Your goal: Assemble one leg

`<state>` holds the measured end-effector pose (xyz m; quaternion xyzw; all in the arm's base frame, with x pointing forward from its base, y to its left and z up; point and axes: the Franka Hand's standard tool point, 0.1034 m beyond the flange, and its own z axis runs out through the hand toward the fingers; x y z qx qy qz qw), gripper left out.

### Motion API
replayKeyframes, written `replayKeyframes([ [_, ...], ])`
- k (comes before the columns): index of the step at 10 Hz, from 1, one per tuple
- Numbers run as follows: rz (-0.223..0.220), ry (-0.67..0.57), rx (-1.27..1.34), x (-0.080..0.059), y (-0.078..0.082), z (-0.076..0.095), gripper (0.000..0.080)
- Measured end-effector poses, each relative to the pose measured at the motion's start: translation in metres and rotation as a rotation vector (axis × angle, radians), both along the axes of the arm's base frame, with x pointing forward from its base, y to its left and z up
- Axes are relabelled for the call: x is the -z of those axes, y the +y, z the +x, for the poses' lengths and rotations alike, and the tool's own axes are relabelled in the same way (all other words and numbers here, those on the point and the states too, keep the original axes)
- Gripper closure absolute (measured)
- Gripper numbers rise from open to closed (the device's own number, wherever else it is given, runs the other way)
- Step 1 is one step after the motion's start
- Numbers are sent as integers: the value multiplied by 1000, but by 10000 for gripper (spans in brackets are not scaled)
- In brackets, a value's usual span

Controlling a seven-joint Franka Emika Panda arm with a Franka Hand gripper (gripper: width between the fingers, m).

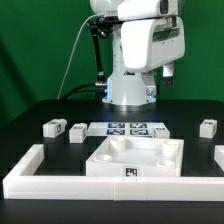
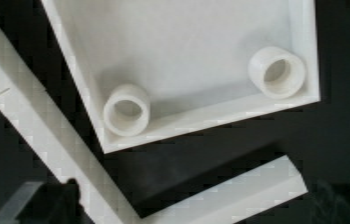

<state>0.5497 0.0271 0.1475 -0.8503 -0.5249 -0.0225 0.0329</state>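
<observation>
Lying flat, leftmost leg (image 1: 53, 127): long axis front-back (exterior view).

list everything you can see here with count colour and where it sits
legs: four, white with black tags, two on the exterior view's left of the marker board, one at its right end, one on its right
tabletop: one, white, round corner holes, front centre
border rail: one, white, along the front and up the exterior view's left
marker board: one, white with black tags, before the robot's base
white piece: one, cut off at the exterior view's right edge, unclear
table: one, black
arm: one, white, behind the marker board
</observation>
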Motion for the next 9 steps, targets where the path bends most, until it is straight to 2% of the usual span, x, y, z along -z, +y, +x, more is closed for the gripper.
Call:
replayKeyframes([
  [1, -1, 4, -10, 3, 0, -1, 150],
  [4, -1, 56, -39, 31, 0, -32, 150],
  [5, -2, 50, -34, 41, -3, -37, 150],
  [7, -3, 36, -27, 72, -14, -52, 150],
  [8, -3, 39, -19, 84, -20, -56, 150],
  [9, -4, 42, -16, 82, -20, -55, 150],
])
